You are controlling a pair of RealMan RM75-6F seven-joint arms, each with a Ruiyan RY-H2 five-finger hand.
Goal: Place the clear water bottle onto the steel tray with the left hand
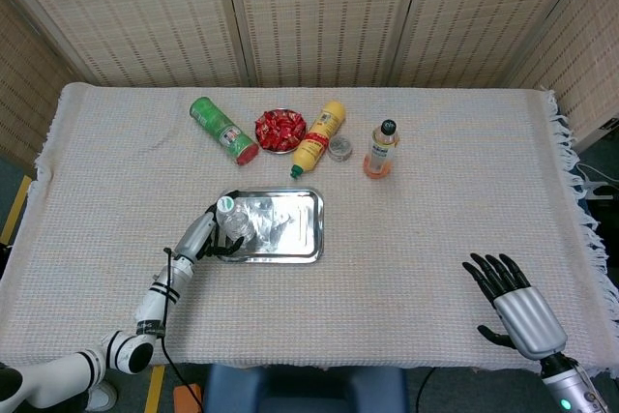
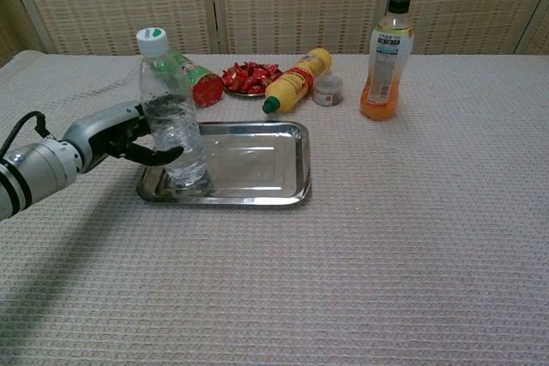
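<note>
The clear water bottle [image 2: 171,122] with a white cap stands with its base on the left end of the steel tray [image 2: 257,160], leaning to the left. My left hand [image 2: 116,139] is at its left side, fingers still curled around the bottle's lower half. From the head view the bottle [image 1: 232,221] sits at the tray's [image 1: 295,229] left edge with the left hand [image 1: 198,236] beside it. My right hand [image 1: 513,302] rests open near the front right of the table, far from the tray and holding nothing.
Behind the tray lie a green can [image 1: 223,130], a bowl of red sweets [image 1: 280,130], a yellow squeeze bottle [image 1: 319,137] and a small tin [image 1: 339,148]. An orange drink bottle [image 2: 385,62] stands upright at the back right.
</note>
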